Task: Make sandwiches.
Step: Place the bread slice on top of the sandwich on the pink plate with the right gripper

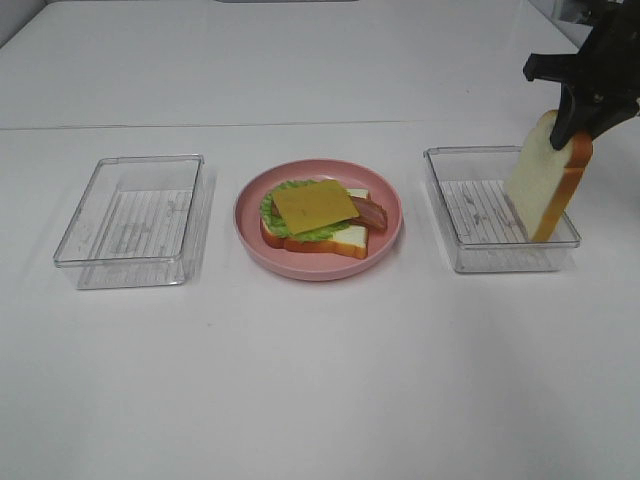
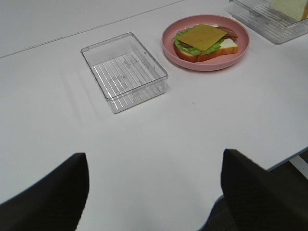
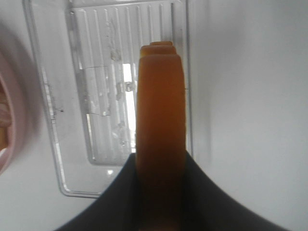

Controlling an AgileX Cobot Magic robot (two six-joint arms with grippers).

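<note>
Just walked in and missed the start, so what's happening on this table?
A sandwich is being made. The right gripper grips a bread slice on edge in the right clear tray. On the pink plate sits an open stack topped with cheese. The left gripper is open, empty.

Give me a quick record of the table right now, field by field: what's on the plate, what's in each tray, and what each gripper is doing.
plate: pink plate, centre of the table
on plate: bread slice with lettuce, bacon and cheese on top; no top slice
left tray: nothing in it
right tray: top bread slice standing on edge, lower end inside
right gripper: shut on the top bread slice's upper edge
left gripper: open, holding nothing, back from the trays
</note>
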